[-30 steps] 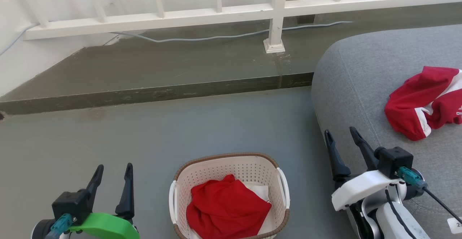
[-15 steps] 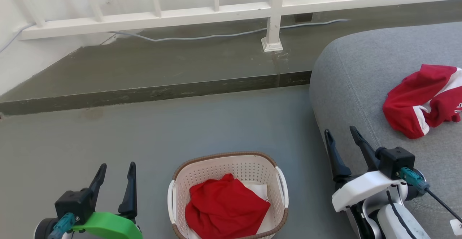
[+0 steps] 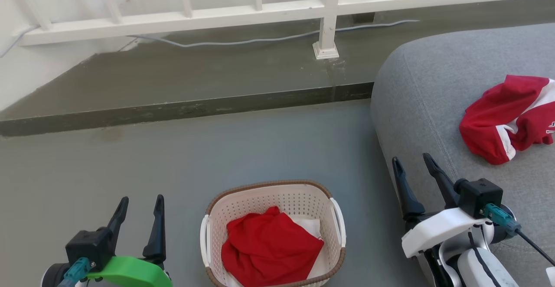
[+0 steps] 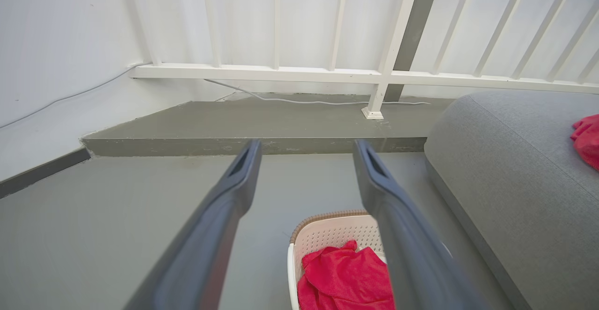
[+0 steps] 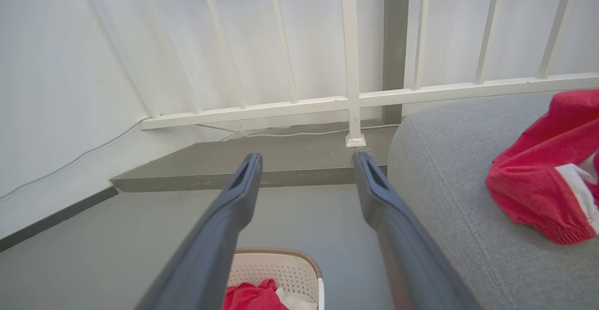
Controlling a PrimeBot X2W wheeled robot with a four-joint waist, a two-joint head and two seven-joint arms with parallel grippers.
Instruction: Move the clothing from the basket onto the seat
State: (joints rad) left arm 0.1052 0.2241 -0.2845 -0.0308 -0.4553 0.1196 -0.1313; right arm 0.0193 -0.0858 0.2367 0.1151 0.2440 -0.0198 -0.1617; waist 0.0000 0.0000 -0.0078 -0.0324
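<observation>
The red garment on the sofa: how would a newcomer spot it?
Start at the large rounded grey fabric sofa cushion on the right. Crumpled on top lies a red fabric garment with white stripes. Its red neighbour sits in the cream perforated plastic basket on the floor.

The clothing (image 3: 498, 118) bears white lettering too small to read.
</observation>
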